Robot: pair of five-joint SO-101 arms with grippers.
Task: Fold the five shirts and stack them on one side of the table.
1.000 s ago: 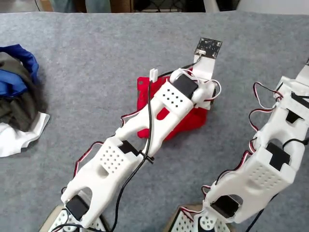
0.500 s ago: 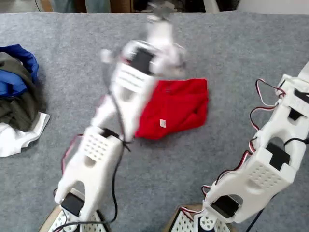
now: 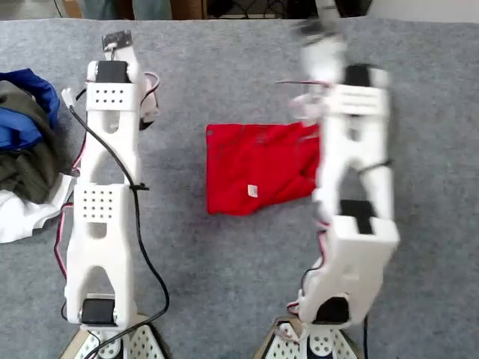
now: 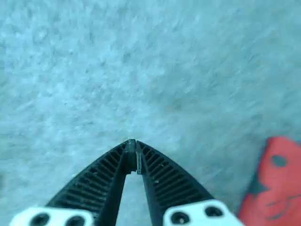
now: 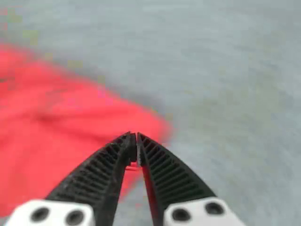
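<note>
**High view.** The red shirt (image 3: 254, 168) lies folded at the centre of the surface (image 3: 224, 284), between the two arms. Its long axis runs left to right. The left arm (image 3: 105, 149) is stretched towards the far side, well apart from the red shirt and just beside the pile of unfolded shirts (image 3: 26, 142) at the left edge. The right arm (image 3: 355, 172) reaches over the right edge of the red shirt, so it is the nearer arm to that garment. The left arm is the nearer one to the pile.

**Left wrist view.** The left hand (image 4: 131, 149) is clenched, its tips meeting with nothing between them. It hangs over bare surface. The red shirt lies to its right, with only one edge of it showing.

**Right wrist view.** The right hand (image 5: 133, 141) is also clenched, with its tips together. It is above the right border of the red shirt, where the cloth gives way to the surface. No cloth is seen pinched between the tips.

**Difference from the earlier frames.** One second ago the left arm lay across the red shirt. Half a second ago it was swinging left, and it has now cleared the garment. The right arm, which was parked at the right edge of the surface, has swung in over the shirt. The shirt lies squarer and flatter than before.
</note>
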